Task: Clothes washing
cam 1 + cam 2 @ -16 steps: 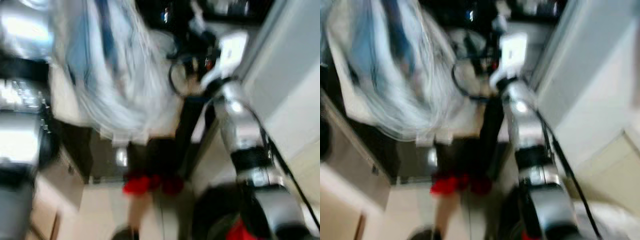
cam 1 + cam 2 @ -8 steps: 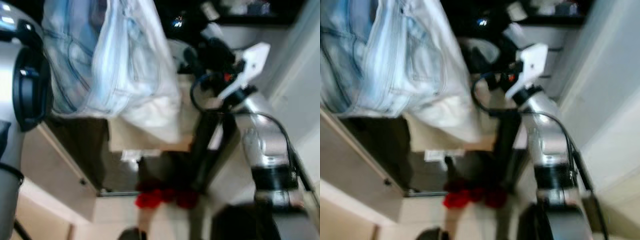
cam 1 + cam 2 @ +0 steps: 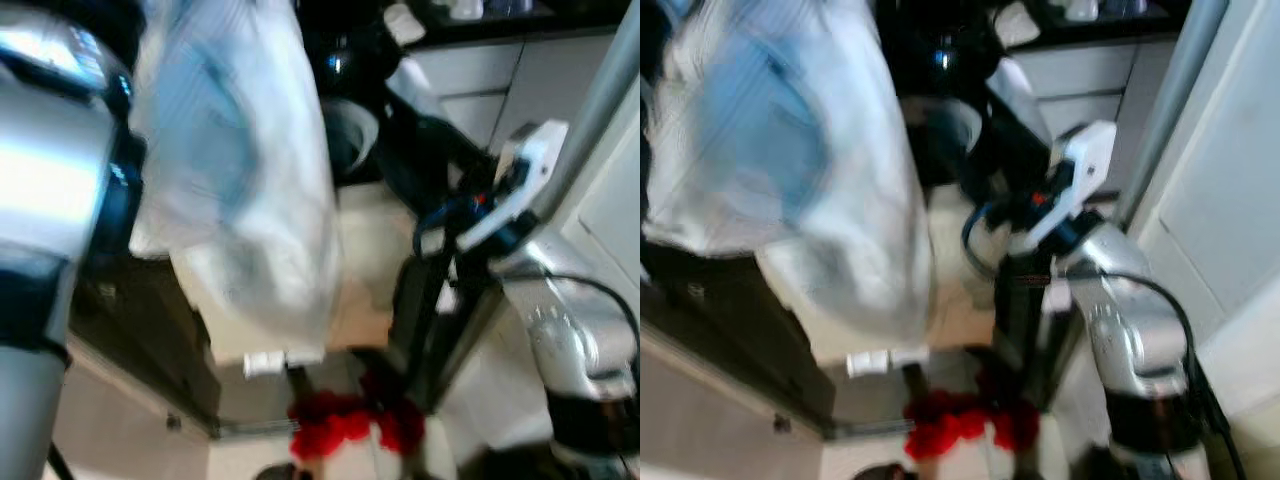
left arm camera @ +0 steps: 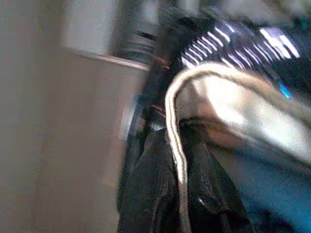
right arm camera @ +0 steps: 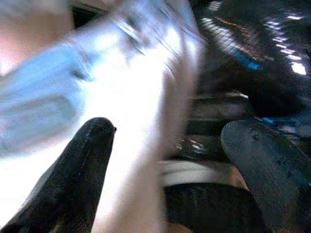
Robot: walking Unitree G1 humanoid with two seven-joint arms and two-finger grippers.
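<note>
Swung higher and closer since half a second ago, the pale blue-and-white laundry (image 3: 235, 190) now hangs blurred before the camera, beside the raised silver left arm (image 3: 55, 190). From the left wrist, the gripper's black fingers show before the lens, closed on a pale cloth edge. The right gripper (image 5: 170, 160) has its black fingers (image 5: 77, 174) spread wide, the laundry (image 5: 121, 92) just past them. The right arm (image 3: 560, 330) reaches forward low on the right. Something red (image 3: 350, 425) lies on the floor below.
</note>
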